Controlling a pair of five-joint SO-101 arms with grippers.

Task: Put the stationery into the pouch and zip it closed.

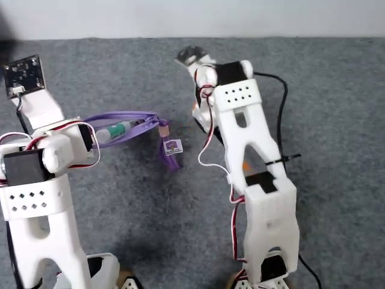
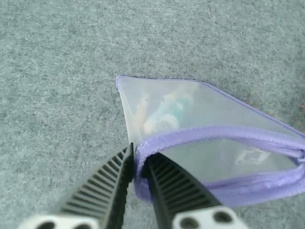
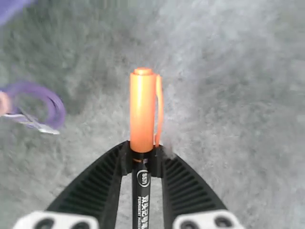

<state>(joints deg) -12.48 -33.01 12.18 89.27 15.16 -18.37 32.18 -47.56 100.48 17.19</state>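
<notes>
**Current step: loading the pouch; zipper not yet closed.**

1. Left arm's fingers [image 2: 129,160]: all but shut, clamped on the purple zipper edge at one end of the pouch [image 2: 205,114]. The pouch body extends away from the fingertips and hangs above the grey surface [image 1: 132,229]. Beyond the clamped end the two zipper tapes stand apart, so the mouth is judged open.
2. Contents: a green-and-white stationery item [image 1: 118,129] is visible through the clear wall, just ahead of the left arm's fingers.
3. Right arm's fingers [image 3: 160,157]: closed on a marker [image 3: 143,109]. They grip the black barrel directly below the orange cap, and the cap projects forward of the fingertips. The marker is clear of the pouch.
4. Zipper pull tag [image 1: 172,146]: at the end of the pouch farthest from the left arm's fingers, off to one side of the right arm's fingers, near them but not touching.

**Next move, requirements (judgement):**
- Keep the left clamp firm so the mouth holds its shape.
- Bring the marker to the open mouth, with its long axis in line with the pouch.
- Open the right arm's fingers only once the marker is mostly inside.
- Then take the pull tag and draw it toward the clamped end.

**Caution:** a soft mouth may collapse under the marker.
</notes>
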